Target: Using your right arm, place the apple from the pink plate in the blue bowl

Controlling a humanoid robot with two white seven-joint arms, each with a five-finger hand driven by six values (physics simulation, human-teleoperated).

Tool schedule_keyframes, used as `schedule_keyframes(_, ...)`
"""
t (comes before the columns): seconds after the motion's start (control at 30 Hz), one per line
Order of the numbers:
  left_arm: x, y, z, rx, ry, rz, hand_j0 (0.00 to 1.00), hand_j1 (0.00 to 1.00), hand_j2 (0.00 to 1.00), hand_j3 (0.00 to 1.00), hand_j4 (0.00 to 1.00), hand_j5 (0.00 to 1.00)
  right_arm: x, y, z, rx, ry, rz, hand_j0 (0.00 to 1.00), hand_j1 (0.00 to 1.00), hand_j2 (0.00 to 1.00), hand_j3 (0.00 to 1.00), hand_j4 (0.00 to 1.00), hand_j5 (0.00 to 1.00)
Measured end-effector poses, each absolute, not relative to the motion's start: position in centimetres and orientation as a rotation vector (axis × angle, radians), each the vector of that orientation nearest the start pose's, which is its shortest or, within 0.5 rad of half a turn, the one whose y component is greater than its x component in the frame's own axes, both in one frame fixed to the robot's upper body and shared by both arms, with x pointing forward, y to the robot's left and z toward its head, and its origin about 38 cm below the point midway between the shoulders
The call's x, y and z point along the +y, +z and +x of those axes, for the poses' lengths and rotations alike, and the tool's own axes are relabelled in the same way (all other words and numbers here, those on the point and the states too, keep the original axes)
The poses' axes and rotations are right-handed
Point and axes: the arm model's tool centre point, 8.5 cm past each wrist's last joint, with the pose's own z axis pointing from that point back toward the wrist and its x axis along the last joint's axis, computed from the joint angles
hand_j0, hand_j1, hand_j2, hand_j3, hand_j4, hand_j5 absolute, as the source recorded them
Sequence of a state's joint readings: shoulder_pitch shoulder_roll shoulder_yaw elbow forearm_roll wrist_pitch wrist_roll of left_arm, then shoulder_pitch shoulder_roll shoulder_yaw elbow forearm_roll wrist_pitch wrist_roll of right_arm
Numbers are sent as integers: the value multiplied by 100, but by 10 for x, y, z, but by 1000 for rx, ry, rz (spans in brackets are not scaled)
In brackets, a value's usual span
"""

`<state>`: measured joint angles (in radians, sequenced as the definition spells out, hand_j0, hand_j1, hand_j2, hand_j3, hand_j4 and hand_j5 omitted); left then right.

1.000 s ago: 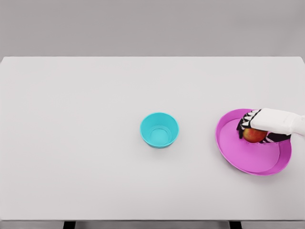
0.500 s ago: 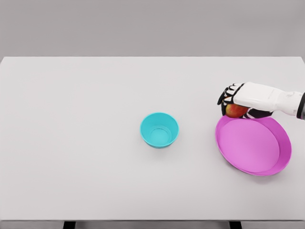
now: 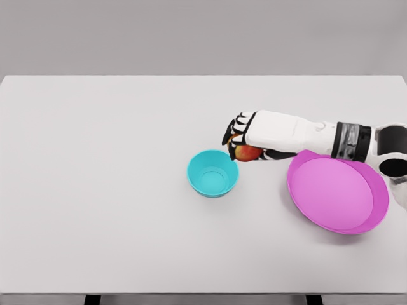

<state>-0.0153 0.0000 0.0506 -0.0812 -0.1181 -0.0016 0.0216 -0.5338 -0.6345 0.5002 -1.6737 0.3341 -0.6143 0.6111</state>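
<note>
My right hand [image 3: 239,142] reaches in from the right edge, held above the table with its fingers curled around a red-orange apple [image 3: 246,152]. The apple hangs just right of and slightly above the rim of the blue bowl [image 3: 212,173], which stands near the table's middle. The pink plate [image 3: 336,193] lies at the right side of the table with nothing on it; my forearm crosses over its upper edge. The left arm does not show.
The white table [image 3: 102,190] stretches wide to the left and front of the bowl. Its front edge runs along the bottom of the view, and a grey wall stands behind it.
The right hand lifted the apple off the pink plate and carried it left, from over the plate's far rim to beside the blue bowl. The plate now holds nothing.
</note>
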Motion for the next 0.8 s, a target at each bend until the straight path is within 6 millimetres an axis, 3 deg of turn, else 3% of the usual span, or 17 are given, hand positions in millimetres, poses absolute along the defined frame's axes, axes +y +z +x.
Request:
schedule_keyframes(0.13,275,-262,39,-96,-71,116,100,100,100,100,100,100,-173,221,389,2217,-2684,111,44,44,44,44,44,44)
schedule_keyframes(0.33,275,-262,39,-96,-71,116,100,100,100,100,100,100,-149,209,385,2149,-2694,48,44,44,44,44,44,44)
schedule_keyframes(0.77,275,-262,39,-96,-71,116,100,100,100,100,100,100,-147,199,395,2101,-2752,70,46,46,46,46,46,46)
schedule_keyframes(0.8,275,-262,39,-96,-71,116,100,100,100,100,100,100,-147,198,396,2101,-2756,69,50,50,50,50,50,50)
